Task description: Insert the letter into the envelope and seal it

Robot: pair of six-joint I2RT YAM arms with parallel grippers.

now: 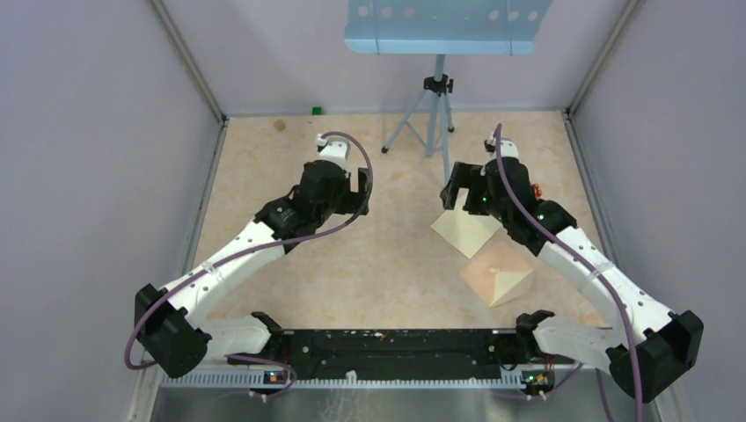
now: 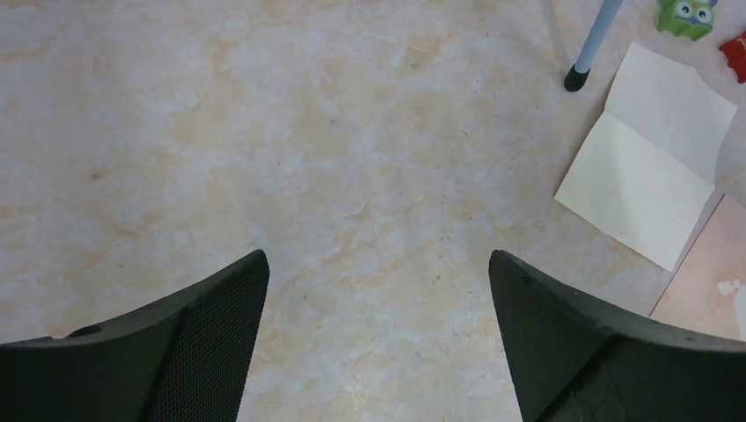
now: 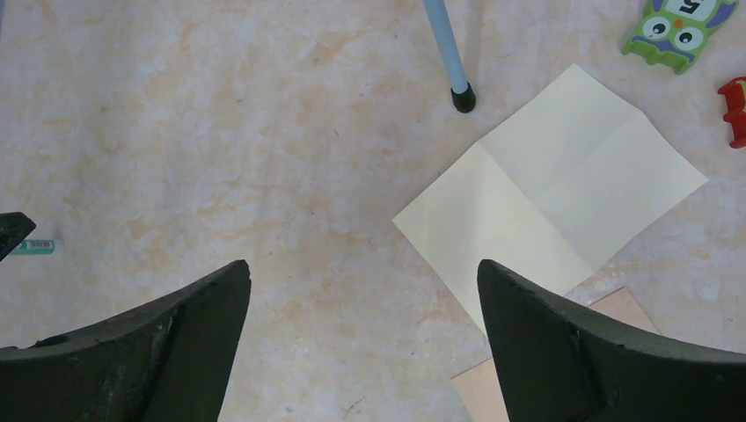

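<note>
Right, nothing is in hand yet. The left gripper (image 2: pixel 378 257) hangs over bare marbled beige tabletop (image 1: pixel 387 264), jaws spread wide & empty. The right gripper (image 3: pixel 362 264) is likewise wide & empty, poised just left of the small cream-ivory creased paper letter (image 3: pixel 545 189), prob. so it can come down on the sheet's near edge.

The letter lies flat on the table's right side. Its lower corner is right at the pinkish-tan kraft paper envelope (image 1: pixel 497 274), which sits nearer the arm bases. Can't tell if the two overlap. The envelope shows its triangular folds w/ a pale spot in the centre. The flap looks open, so I'd guess it needs no lifting before anything goes in.

The blue-grey tripod stand (image 1: pixel 437 105) has one foot beside the letter's far edge, and a green owl toy (image 3: pixel 677 31) lies near its far corner. Both are clutter to avoid when sliding the sheet.
</note>
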